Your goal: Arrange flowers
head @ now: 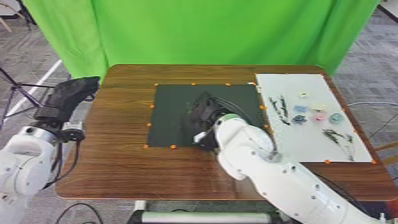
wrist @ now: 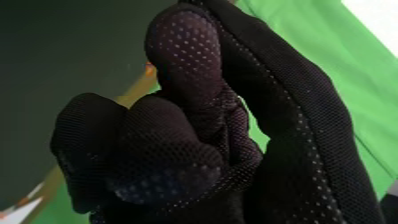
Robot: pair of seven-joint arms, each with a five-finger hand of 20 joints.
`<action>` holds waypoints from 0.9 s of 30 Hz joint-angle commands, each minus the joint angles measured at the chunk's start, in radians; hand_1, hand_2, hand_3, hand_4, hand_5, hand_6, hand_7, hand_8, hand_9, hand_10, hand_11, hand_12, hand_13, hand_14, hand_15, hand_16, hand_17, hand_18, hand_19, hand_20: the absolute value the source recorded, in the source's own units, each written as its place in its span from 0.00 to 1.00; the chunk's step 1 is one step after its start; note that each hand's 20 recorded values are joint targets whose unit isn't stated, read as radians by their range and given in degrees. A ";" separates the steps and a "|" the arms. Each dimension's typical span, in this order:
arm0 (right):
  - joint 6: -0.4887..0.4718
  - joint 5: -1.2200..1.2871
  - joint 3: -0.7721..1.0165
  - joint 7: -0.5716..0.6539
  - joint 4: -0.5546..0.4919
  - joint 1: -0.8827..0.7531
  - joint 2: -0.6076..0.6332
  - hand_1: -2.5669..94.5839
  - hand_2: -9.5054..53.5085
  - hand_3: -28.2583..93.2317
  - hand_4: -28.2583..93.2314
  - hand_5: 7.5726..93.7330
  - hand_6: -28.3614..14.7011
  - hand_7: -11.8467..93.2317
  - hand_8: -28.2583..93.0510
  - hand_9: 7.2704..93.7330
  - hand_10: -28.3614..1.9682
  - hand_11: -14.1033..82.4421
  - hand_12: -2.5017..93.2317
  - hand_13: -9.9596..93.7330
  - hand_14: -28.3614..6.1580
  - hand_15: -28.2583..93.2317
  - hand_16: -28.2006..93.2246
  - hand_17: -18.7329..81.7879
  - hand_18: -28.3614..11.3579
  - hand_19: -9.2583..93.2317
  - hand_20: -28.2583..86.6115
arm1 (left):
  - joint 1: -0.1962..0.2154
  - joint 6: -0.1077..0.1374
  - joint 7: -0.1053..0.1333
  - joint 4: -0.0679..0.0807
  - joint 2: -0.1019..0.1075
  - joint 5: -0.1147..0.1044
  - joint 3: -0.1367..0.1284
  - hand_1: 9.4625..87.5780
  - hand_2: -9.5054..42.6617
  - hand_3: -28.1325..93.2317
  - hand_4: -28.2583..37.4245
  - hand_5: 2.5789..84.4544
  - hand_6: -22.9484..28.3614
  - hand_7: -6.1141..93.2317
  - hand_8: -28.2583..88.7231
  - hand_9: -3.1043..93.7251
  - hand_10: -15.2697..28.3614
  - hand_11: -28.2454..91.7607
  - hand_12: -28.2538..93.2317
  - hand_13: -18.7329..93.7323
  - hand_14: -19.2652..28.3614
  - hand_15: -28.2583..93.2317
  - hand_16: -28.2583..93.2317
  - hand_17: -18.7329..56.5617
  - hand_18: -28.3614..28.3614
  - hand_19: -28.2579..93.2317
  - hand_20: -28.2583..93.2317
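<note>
While the arranging looks barely begun, a robot's right hand (head: 205,110), curled closed, hangs over the dark mat (head: 167,125), its left hand (head: 67,98) open, with blossoms (head: 336,118) and sprigs (head: 334,134) lying unplaced on the white sheet (head: 298,145).

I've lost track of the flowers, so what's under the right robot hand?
The dark mat extends around the right robot hand; anything directly beneath is covered, so I can't tell.
</note>
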 commanded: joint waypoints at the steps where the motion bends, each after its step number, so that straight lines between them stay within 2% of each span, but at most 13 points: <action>1: -0.006 0.044 -0.054 0.015 0.022 0.012 -0.026 0.68 0.00 0.64 0.35 0.70 0.50 0.53 0.42 0.99 0.57 0.54 0.33 1.00 0.95 0.78 0.39 0.88 0.46 0.95 0.66 | 0.017 -0.022 -0.023 -0.012 -0.009 0.005 -0.006 0.20 0.21 0.73 0.12 0.47 0.58 0.17 0.20 0.39 0.68 0.35 0.33 0.39 0.75 0.32 0.25 0.25 0.68 0.28 0.34; 5: -0.015 0.060 -0.068 0.017 0.033 0.018 -0.036 0.68 0.00 0.64 0.35 0.70 0.50 0.53 0.42 0.99 0.57 0.54 0.33 1.00 0.95 0.78 0.39 0.88 0.46 0.95 0.65 | 0.013 -0.036 -0.031 -0.013 -0.011 0.005 -0.003 0.20 0.21 0.73 0.12 0.47 0.58 0.17 0.20 0.39 0.68 0.34 0.34 0.39 0.74 0.31 0.25 0.25 0.68 0.28 0.34; 16: 0.009 0.106 -0.081 0.022 0.076 0.033 -0.071 0.68 0.00 0.64 0.35 0.69 0.51 0.54 0.41 0.99 0.57 0.54 0.33 1.00 0.94 0.78 0.39 0.88 0.46 0.95 0.65 | 0.009 -0.054 -0.043 -0.017 -0.018 0.006 0.007 0.20 0.21 0.73 0.13 0.47 0.58 0.17 0.20 0.38 0.67 0.34 0.34 0.39 0.75 0.32 0.26 0.25 0.68 0.28 0.34; 18: 0.010 0.107 -0.081 0.022 0.084 0.034 -0.079 0.68 0.00 0.64 0.35 0.70 0.51 0.54 0.41 0.99 0.57 0.54 0.32 1.00 0.94 0.78 0.39 0.88 0.46 0.95 0.65 | 0.007 -0.063 -0.051 -0.017 -0.021 0.006 0.010 0.20 0.21 0.73 0.13 0.47 0.58 0.17 0.20 0.38 0.67 0.34 0.34 0.39 0.75 0.32 0.26 0.25 0.68 0.28 0.34; 20: 0.021 0.102 -0.089 0.025 0.091 0.036 -0.081 0.68 0.00 0.64 0.35 0.70 0.51 0.54 0.41 0.99 0.57 0.54 0.32 1.00 0.94 0.77 0.39 0.88 0.46 0.95 0.65 | -0.002 -0.073 -0.055 -0.011 -0.022 0.008 0.016 0.21 0.21 0.73 0.13 0.47 0.58 0.17 0.20 0.38 0.67 0.34 0.34 0.39 0.75 0.32 0.26 0.25 0.68 0.28 0.34; 27: 0.061 0.120 -0.091 0.025 0.105 0.038 -0.087 0.69 0.00 0.64 0.33 0.70 0.51 0.54 0.40 1.00 0.55 0.51 0.31 1.00 0.92 0.76 0.39 0.88 0.46 0.94 0.65 | -0.001 -0.079 -0.059 -0.016 -0.024 0.009 0.014 0.21 0.21 0.72 0.14 0.46 0.58 0.17 0.20 0.38 0.68 0.34 0.34 0.39 0.75 0.32 0.26 0.25 0.68 0.28 0.34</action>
